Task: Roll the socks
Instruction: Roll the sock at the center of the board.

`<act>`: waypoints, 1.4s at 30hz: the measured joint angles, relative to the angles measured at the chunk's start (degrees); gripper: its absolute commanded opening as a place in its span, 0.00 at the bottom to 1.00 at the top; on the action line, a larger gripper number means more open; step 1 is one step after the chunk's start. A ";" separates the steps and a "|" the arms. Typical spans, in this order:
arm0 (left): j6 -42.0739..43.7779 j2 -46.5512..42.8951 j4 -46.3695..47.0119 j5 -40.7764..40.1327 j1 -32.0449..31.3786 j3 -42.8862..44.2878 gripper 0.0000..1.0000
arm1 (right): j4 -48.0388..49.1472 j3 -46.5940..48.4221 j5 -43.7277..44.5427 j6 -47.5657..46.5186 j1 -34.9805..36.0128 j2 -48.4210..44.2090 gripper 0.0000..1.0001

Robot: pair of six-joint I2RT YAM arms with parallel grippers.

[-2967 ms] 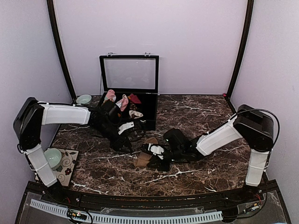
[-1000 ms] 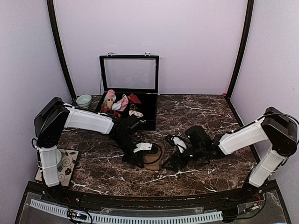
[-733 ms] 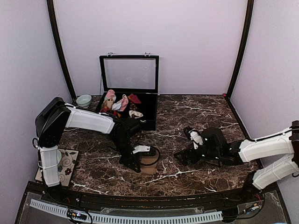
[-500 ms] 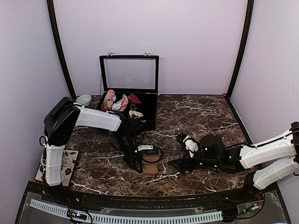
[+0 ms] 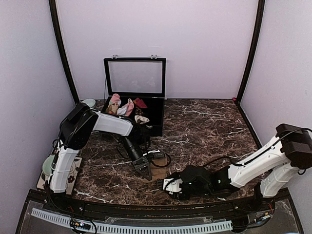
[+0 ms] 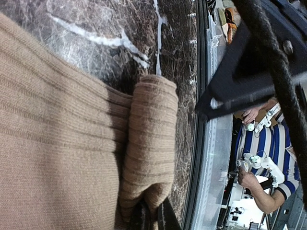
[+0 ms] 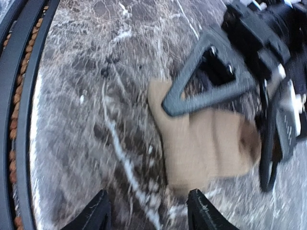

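Top external view: tan socks (image 5: 157,170) on the marble counter (image 5: 209,126), near its front edge, a short folded bundle, long axis too foreshortened to call. Left end effector (image 5: 145,170) down on the bundle's left side, touching it. Right end effector (image 5: 168,185) low over the counter just beside the bundle, on its near right corner, apart from it. Nearer arm: left, already in contact. Open black case (image 5: 146,117) of other sock bundles well behind, at the far edge.

Left wrist view: ribbed tan socks (image 6: 57,143) filling the left of the picture, a rolled fold (image 6: 151,143) standing up along the edge. Left end effector (image 6: 153,219) closed tight, pinching the lower end of that fold. Axis of the roll in line with the fingers, bare counter just past it.

Right wrist view, blurred: right end effector (image 7: 151,211) spread apart, fingertips (image 7: 98,213) over bare counter, nothing between them. Tan socks (image 7: 206,143) ahead and slightly right, near but not reached, long axis across the line of approach. Left end effector (image 7: 211,81) over the far side of the bundle. Judged need: forward travel to bring the spread fingers onto the free near edge.
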 measured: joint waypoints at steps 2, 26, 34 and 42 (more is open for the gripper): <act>-0.09 0.48 -0.81 0.07 0.00 0.72 0.00 | 0.72 2.60 0.17 -3.43 -0.37 2.78 0.48; -2.67 -9.35 8.37 -6.38 4.04 -7.93 0.45 | 8.52 6.93 -10.32 -1.73 -9.84 13.18 0.00; -7.23 -35.69 30.91 -27.54 5.68 -21.11 0.89 | 10.40 6.14 -23.15 9.01 -16.00 13.44 0.00; -6.14 -39.71 43.76 -37.03 10.62 -28.26 0.70 | 8.24 9.40 -35.17 15.56 -21.07 16.37 0.00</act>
